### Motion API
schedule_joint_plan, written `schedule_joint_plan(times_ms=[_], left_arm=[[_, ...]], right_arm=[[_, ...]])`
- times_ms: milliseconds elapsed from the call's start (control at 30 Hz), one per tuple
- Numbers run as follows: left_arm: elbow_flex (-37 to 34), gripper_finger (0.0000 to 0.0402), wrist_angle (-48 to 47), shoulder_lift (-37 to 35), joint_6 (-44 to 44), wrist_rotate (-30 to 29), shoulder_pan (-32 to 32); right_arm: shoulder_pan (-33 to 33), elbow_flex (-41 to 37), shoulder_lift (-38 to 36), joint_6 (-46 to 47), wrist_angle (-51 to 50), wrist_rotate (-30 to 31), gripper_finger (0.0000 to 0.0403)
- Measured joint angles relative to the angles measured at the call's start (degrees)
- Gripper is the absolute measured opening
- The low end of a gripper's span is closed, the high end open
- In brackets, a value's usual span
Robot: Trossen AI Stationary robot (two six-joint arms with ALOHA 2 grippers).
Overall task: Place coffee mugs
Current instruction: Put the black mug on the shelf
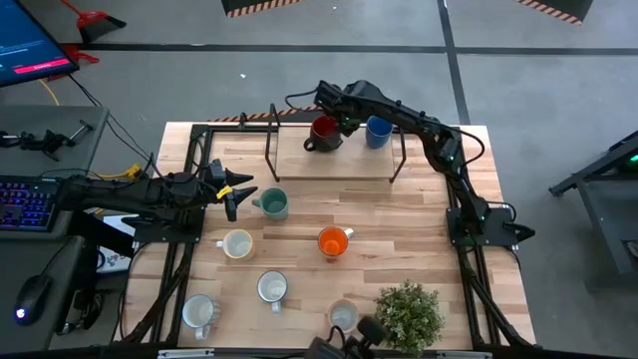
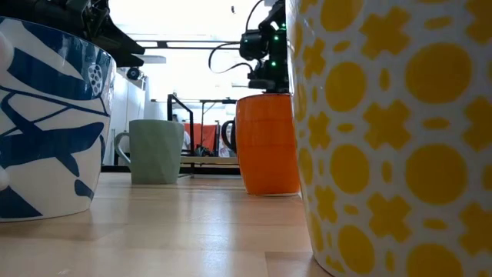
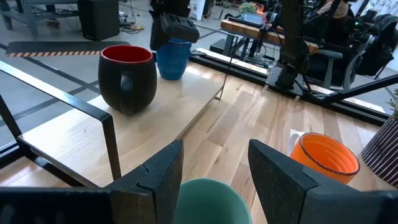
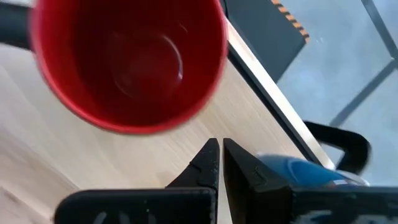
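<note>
Teal mug (image 1: 271, 204) beside left gripper (image 1: 237, 192)

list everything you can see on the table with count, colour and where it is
raised shelf: one, light wood on a dark frame, far end of the table
dark red mug: one, on the shelf
blue mug: one, on the shelf, beside the red one
teal mug: one, on the table near the left arm
orange mug: one, middle of the table
white mugs: four, near half of the table
potted plant: one, green, near right corner
left gripper: open, at the teal mug
right gripper: shut, between the red and blue mugs
</note>
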Motion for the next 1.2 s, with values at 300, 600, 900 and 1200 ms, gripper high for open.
schedule_joint_plan(times_ms=[300, 600, 900, 1200], left_arm=[[0.0, 0.0172, 0.0, 0.0, 0.0, 0.0, 0.0], [0.0, 0.0172, 0.0, 0.0, 0.0, 0.0, 0.0], [0.0, 0.0172, -0.1, 0.0, 0.0, 0.0, 0.0], [0.0, 0.0172, -0.2, 0.0, 0.0, 0.0, 0.0]], right_arm=[[0.0, 0.0, 0.0, -0.1, 2.0, -1.1, 0.0000], [0.3, 0.0, 1.9, -0.1, 2.4, -2.0, 0.0000], [1.9, 0.0, 3.1, -1.2, 5.5, -3.9, 0.0000], [2.2, 0.0, 3.1, 0.6, 4.0, -0.9, 0.0000]])
